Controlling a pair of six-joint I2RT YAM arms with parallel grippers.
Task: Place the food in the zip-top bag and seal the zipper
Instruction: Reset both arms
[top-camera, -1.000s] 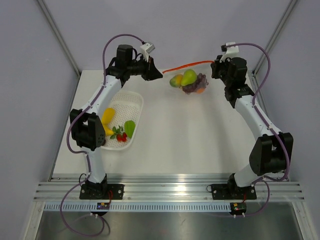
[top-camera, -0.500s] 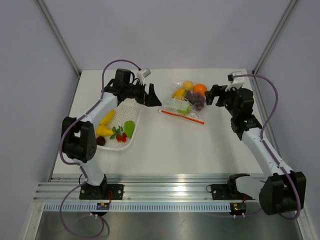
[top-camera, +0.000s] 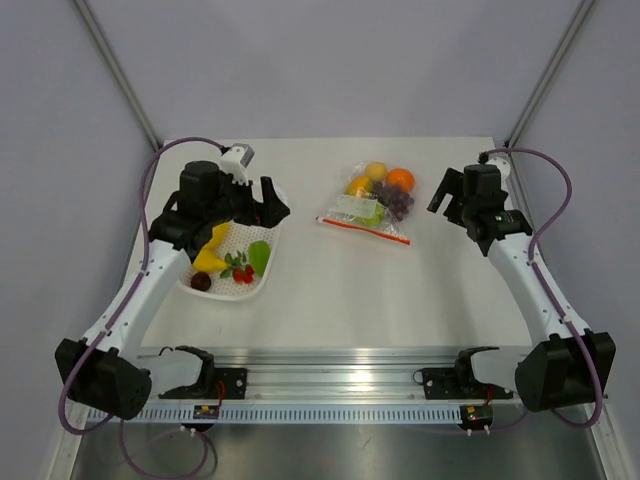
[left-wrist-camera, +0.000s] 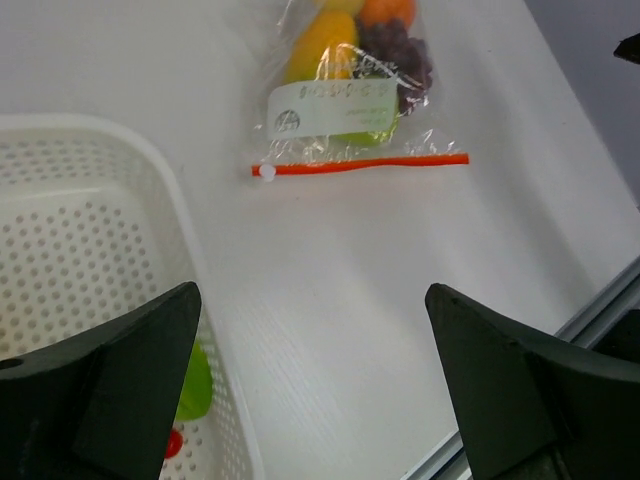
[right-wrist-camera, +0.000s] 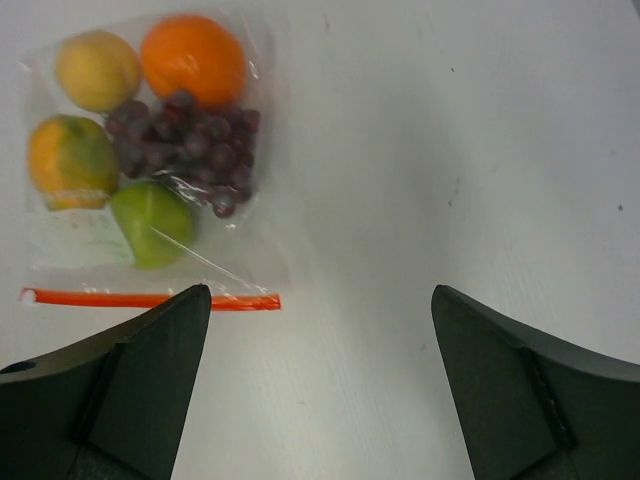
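The zip-top bag (top-camera: 368, 205) lies flat on the white table at mid-back, with its red-orange zipper (top-camera: 363, 231) along the near edge. Inside it are an orange (right-wrist-camera: 192, 58), purple grapes (right-wrist-camera: 190, 140), a green fruit (right-wrist-camera: 150, 222) and two yellow-orange fruits. My left gripper (top-camera: 275, 203) is open over the basket's right rim, left of the bag and apart from it. In the left wrist view the gripper (left-wrist-camera: 310, 292) frames bare table, with the zipper (left-wrist-camera: 360, 164) ahead. My right gripper (top-camera: 442, 193) is open to the right of the bag and holds nothing (right-wrist-camera: 320, 292).
A white perforated basket (top-camera: 268, 272) stands at the left. It holds a yellow fruit (top-camera: 210, 255), a green piece (top-camera: 259, 255), red berries (top-camera: 243, 272) and a dark round item (top-camera: 201, 282). The aluminium rail (top-camera: 340, 365) runs along the near edge.
A second ago both grippers held the bag up by its zipper ends. They have opened and let go; the bag lies on the table and both arms have drawn back from it.
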